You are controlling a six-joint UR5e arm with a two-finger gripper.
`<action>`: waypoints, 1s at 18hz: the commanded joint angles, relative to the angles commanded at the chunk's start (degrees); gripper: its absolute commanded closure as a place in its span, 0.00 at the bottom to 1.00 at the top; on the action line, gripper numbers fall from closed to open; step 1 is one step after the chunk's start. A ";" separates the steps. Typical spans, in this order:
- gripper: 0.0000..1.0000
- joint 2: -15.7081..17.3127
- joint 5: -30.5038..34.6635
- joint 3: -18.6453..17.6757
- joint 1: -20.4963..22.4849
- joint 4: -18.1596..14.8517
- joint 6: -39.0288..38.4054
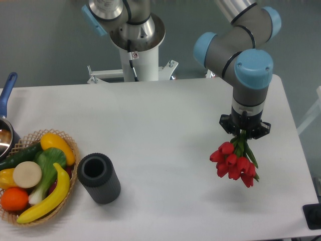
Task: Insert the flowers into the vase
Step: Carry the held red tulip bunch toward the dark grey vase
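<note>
A white table carries everything. Near its front left corner sits a wicker basket holding fruit and vegetables. Just right of the basket, close to the front edge, stands the dark grey vase, mouth up and tilted toward the camera. At the left edge a blue-handled pot is partly cut off. At the back edge, the robot's white base rises.
</note>
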 joint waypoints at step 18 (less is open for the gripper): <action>1.00 3.43 -25.73 -0.35 -9.14 18.46 -7.55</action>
